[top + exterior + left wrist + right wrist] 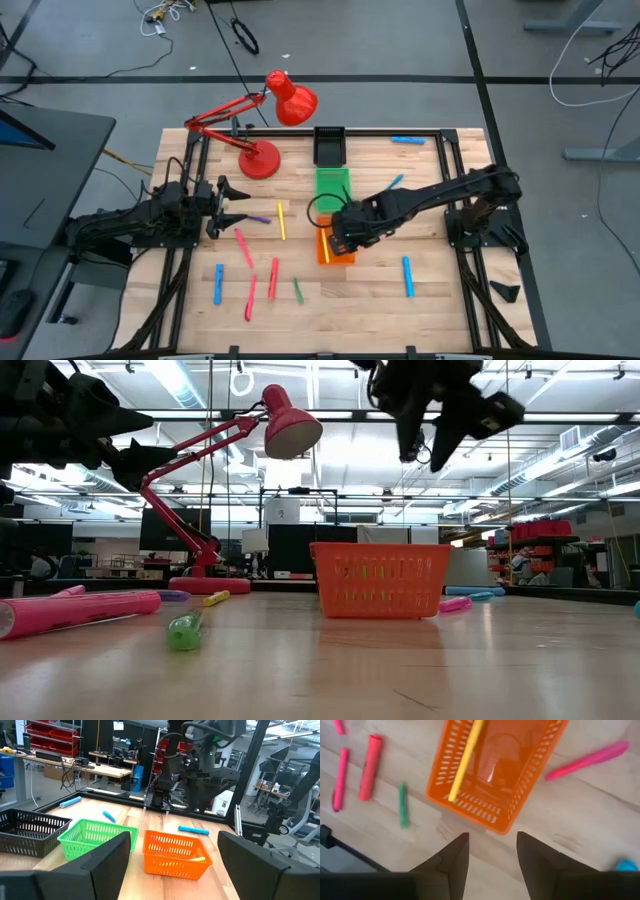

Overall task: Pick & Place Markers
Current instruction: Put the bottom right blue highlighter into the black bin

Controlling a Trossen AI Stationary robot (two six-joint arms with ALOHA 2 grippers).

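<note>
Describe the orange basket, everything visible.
The small orange plastic mesh basket is rectangular, with slotted walls that flare up to an open rim. It stands upright on the wooden tabletop, just in front of the green mesh basket. One yellow marker lies inside, slanted against a wall. The right gripper hovers above it, jaws open and empty.

- A light wooden plank table [330, 310] framed by black metal rails stands on a grey floor [90, 40] crossed by dark seams.
- A red articulated desk lamp [270, 110] stands at the table's 11 o'clock, its round base [259, 160] on the wood.
- Loose black and white cables [170, 12] trail across the floor at 11 and 2 o'clock.
- Long ceiling strip lights [185, 382] brighten the open workshop beyond.
- Red storage bins on shelving [47, 730] and cluttered workbenches [107, 762] line the far side of the room.
</note>
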